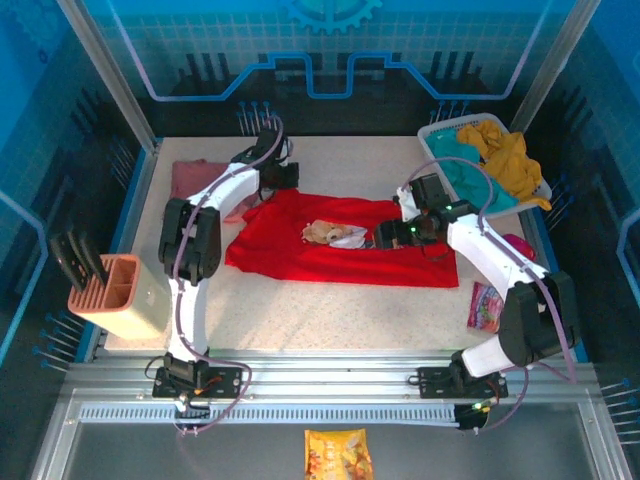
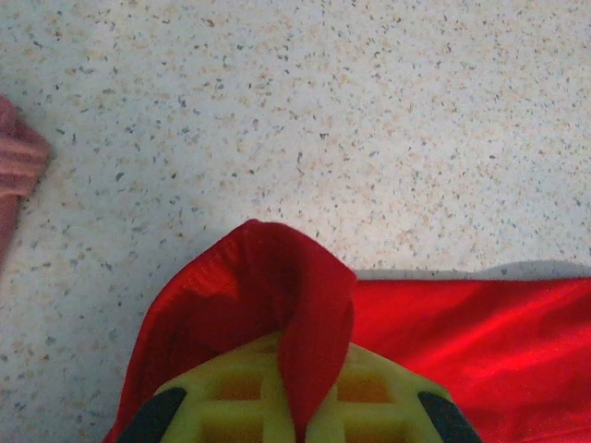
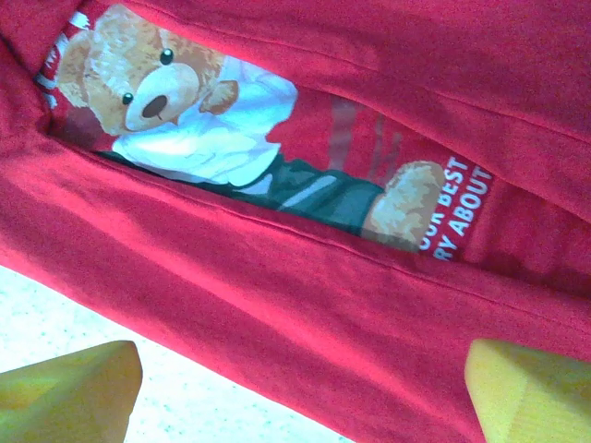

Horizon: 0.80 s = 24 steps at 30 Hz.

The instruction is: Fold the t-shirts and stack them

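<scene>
The red teddy-bear t-shirt (image 1: 330, 255) lies spread at centre frame, its upper-left edge clamped in the left gripper (image 2: 295, 411). The right gripper (image 3: 300, 388) hovers over the shirt's right side, jaws apart. The pink t-shirt (image 1: 195, 178) sits at upper left.

red t-shirt (image 1: 300, 255): spread mid-table, edges folded inward (bear print partly covered) | pink t-shirt (image 1: 190, 178): folded, far-left corner

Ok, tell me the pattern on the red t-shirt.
A teddy bear print with white lettering on the red t-shirt; right wrist view shows it best.
</scene>
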Motion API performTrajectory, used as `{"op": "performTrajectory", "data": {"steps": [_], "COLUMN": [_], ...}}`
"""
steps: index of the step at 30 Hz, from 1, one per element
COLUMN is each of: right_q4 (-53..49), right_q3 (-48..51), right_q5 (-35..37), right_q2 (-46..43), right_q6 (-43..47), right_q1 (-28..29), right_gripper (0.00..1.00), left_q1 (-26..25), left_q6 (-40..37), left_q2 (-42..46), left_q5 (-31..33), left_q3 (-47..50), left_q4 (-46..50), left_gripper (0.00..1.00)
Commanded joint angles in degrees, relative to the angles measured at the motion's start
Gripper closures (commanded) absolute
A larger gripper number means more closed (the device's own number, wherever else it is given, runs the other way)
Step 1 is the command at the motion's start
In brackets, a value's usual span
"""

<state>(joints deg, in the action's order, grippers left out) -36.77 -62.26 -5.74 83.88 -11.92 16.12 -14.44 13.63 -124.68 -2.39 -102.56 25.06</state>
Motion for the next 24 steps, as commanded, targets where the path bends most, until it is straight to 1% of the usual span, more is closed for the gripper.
{"op": "performTrajectory", "data": {"steps": [1, 5, 8, 13, 16, 18, 19, 21, 23, 24], "right_q4": [-1.06, -1.32, -1.33, -0.77, -0.54, -0.45, -0.50, -0.50, -0.66, -0.74], "right_q3": [1.08, 1.48, 2.26, 4.17, 5.27, 5.87, 6.23, 6.83, 7.15, 7.32], "right_q5": [0.16, 0.64, 1.12, 1.61, 1.37, 1.07, 1.07, 1.05, 1.24, 1.34], "right_q2": [-1.79, -2.12, -2.48, -3.06, -3.75, -4.58, -5.10, -6.16, -7.19, -7.53], "right_q6": [0.02, -1.35, -2.88, -5.58, -6.25, -6.43, -6.57, -6.71, -6.79, -6.83], "right_q1": [-1.47, -3.11, -4.37, -5.65, -5.68, -5.73, -5.74, -5.72, -5.71, -5.74], "right_gripper": [0.08, 0.09, 0.09, 0.09, 0.09, 0.09, 0.09, 0.09, 0.09, 0.09], "left_q1": [-0.02, -0.62, -1.62, -1.82, -1.81, -1.74, -1.72, -1.41, -0.91, -0.62], "left_q6": [1.49, 2.60, 2.42, 5.19, 6.10, 6.16, 6.00, 5.78, 5.68, 5.83], "left_q2": [-3.10, -8.43, -12.48, -15.66, -18.00, -18.42, -18.20, -17.46, -15.75, -14.72], "left_q5": [-3.48, -7.48, -8.76, -12.57, -13.86, -13.57, -13.11, -12.23, -9.85, -9.04], "left_q3": [-5.73, -14.88, -22.57, -26.85, -30.25, -30.92, -30.87, -30.72, -30.06, -29.28], "left_q4": [2.35, 3.94, 6.76, 4.28, 6.04, 7.61, 8.34, 9.95, 11.73, 12.08], "left_gripper": [1.00, 1.00, 1.00, 1.00, 1.00, 0.87, 0.82, 0.68, 0.57, 0.50]}}
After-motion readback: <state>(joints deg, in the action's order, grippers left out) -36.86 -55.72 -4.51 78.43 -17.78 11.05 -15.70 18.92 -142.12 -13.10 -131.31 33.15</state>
